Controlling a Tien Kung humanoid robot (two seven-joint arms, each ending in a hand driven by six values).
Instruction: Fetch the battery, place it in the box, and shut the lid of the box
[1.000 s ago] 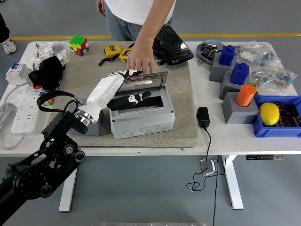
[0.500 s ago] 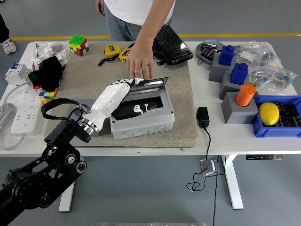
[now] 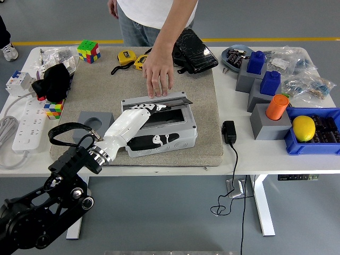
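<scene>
Box (image 3: 159, 130) sits mid-mat near the worktop's front edge, long axis left-right. Lid (image 3: 159, 102) is still raised, hinged at the far side. Your left robot hand (image 3: 142, 111) is open at the lid, gripping nothing. A person's hand (image 3: 158, 74) steadies the far edge. Battery not visible. Bring the lid down; room is clear.

A lab floor — yellow floor line (image 3: 265, 39) (grey concrete), cluttered table (image 3: 234, 154).
</scene>
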